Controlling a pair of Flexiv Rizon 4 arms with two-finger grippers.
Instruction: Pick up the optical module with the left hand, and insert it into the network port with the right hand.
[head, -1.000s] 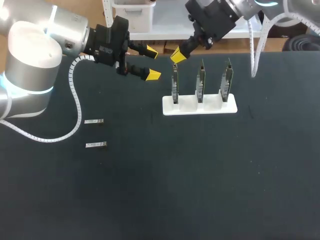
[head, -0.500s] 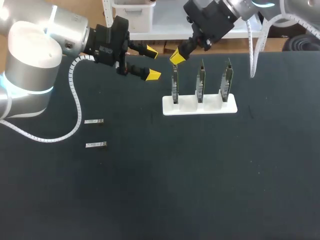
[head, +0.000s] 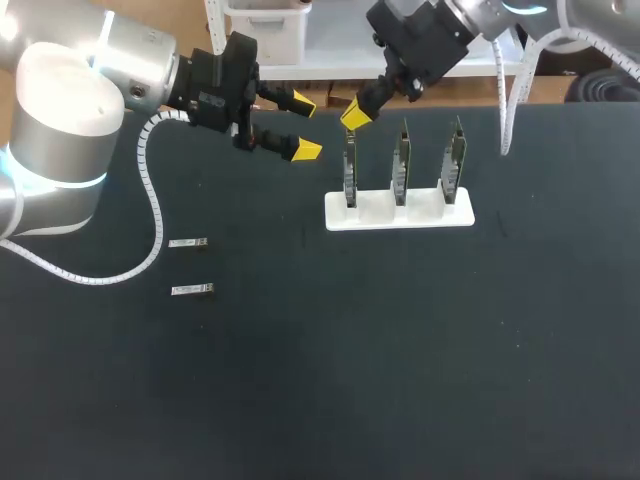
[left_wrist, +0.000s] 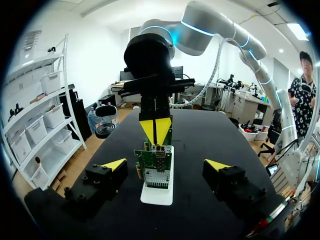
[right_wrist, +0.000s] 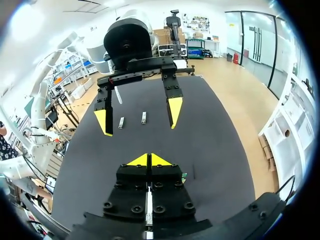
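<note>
Two small silver optical modules (head: 188, 243) (head: 192, 290) lie on the black table at the left, and show ahead of the right gripper as module (right_wrist: 121, 123) and module (right_wrist: 144, 117). A white stand (head: 400, 212) holds three upright green boards with network ports. My right gripper (head: 355, 113) (right_wrist: 149, 160) is shut, its yellow tips meeting just above the leftmost board (head: 350, 170). I see nothing clearly held in it. My left gripper (head: 303, 127) (left_wrist: 166, 164) hovers open and empty, left of the stand. It faces that board (left_wrist: 156, 167) and the right gripper (left_wrist: 156, 131).
The table (head: 400, 350) is black and broad in front of the stand. The other two boards (head: 401, 165) (head: 454, 160) stand to the right of the right gripper. My left arm's white cable (head: 150, 200) hangs near the modules.
The right gripper has stayed above the leftmost board. The left arm and the modules have not moved.
</note>
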